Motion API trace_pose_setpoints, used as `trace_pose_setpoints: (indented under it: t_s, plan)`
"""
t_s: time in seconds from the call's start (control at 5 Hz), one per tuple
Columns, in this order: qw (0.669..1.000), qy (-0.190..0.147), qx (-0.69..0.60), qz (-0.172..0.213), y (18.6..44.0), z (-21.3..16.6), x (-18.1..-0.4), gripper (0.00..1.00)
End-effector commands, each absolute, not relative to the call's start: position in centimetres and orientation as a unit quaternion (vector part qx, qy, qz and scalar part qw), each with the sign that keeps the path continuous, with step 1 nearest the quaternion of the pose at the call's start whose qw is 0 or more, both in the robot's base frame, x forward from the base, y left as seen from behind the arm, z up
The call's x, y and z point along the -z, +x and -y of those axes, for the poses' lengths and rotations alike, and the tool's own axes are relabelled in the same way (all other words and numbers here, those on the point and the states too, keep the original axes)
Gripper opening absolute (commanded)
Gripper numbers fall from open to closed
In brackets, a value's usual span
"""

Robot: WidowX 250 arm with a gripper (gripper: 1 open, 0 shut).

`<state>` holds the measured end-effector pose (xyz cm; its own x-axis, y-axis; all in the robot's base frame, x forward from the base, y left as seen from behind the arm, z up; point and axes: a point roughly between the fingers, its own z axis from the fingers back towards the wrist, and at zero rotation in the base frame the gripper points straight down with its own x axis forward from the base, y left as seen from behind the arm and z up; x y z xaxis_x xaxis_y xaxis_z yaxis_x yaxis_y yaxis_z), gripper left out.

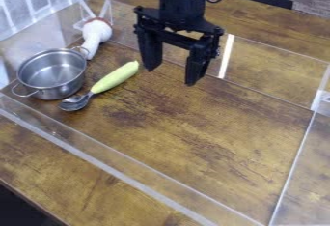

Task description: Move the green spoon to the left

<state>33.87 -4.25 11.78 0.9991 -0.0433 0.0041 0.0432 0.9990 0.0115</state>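
The green spoon (106, 82) lies flat on the wooden table, its yellow-green handle pointing up-right and its small silver bowl resting beside the steel pot (52, 73). My gripper (173, 68) hangs above the table to the right of the spoon, clear of it. Its two black fingers (150, 54) stand wide apart and open, with nothing between them.
A white-and-red object (93, 33) lies behind the pot near the back left. Clear acrylic walls (154, 186) fence the wooden work area along the front, left and right. A white strip (226, 56) stands just right of the gripper.
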Motion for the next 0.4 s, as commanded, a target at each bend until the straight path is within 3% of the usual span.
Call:
trace_pose_setpoints:
  t_s: [0.0, 0.2]
  plan:
    - [0.999, 0.013, 0.014, 0.049, 35.42, 3.63, -13.40, 1.00]
    - [0.998, 0.021, 0.007, 0.065, 36.20, 3.29, -13.33, 1.00]
